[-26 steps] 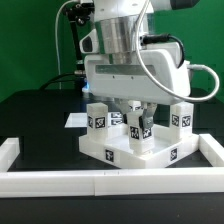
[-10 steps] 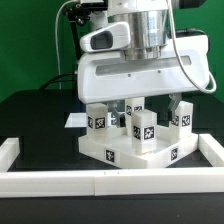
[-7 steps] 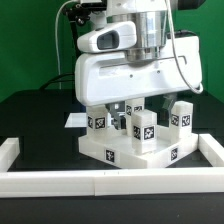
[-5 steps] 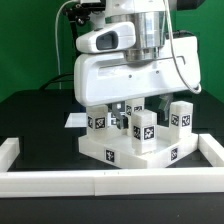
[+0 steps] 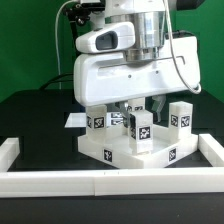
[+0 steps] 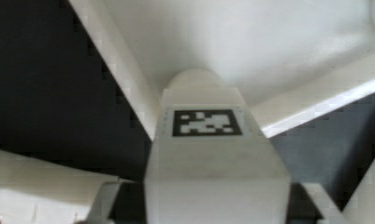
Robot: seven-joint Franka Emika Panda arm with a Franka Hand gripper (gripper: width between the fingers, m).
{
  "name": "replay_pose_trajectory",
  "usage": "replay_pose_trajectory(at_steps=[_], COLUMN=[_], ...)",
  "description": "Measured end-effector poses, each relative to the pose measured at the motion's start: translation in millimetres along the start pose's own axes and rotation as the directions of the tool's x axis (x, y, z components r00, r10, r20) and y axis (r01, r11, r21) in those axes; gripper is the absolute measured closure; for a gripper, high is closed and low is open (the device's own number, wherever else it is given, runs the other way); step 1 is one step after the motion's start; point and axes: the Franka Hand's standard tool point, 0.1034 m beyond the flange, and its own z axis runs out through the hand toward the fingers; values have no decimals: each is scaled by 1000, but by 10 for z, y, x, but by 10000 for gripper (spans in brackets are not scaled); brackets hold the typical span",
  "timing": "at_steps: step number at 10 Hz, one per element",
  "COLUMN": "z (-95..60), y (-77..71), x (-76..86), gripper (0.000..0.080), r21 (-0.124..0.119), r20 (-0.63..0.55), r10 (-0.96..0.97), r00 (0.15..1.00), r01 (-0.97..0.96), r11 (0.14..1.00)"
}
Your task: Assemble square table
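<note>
standing on the white square slab (image 5: 130,152) are several tagged leg blocks, and the slab itself lies flat on the black tabletop (image 5: 30,120), inside the white border rails (image 5: 100,181) that run along its near edge and up both sides. the arm's big white housing (image 5: 135,72) hangs straight over the slab and hides the middle of it. below the housing the tool (image 5: 133,108) reaches down toward the front leg block (image 5: 143,132), which stands upright near the slab's 5 o'clock corner with its tag facing the exterior camera. another leg block (image 5: 98,118) stands at about 9 o'clock of that one, and a third (image 5: 181,116) at about 2 o'clock, both upright and apart from it. from the wrist a leg block's tagged face (image 6: 209,122) fills the centre, with a dark finger (image 6: 109,200) low on either flank of it; i cannot tell whether they press on the block or merely straddle it. behind the block the slab's pale surface (image 6: 282,50) and its rim edge show against the dark tabletop.
</note>
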Motion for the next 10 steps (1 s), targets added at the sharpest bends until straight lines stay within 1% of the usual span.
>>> replay_pose_trajectory(at_steps=[1,3,4,5,7,9,10], z=[0,0,0,-4,6,20,23], y=[0,-5,-3,10,-13,-24,-21], x=[0,2,1,0,2,-7,-9], gripper=[509,509,509,509,508,508,508], r21=[0,2,2,8,9,14,21], r20=[0,0,0,-1,-7,-8,-12], r10=[4,161,188,278,454,628,681], r00=[1000,987,982,961,891,778,732], r01=[-4,-161,-188,-278,-454,-628,-681], r11=[1000,987,982,961,891,778,732])
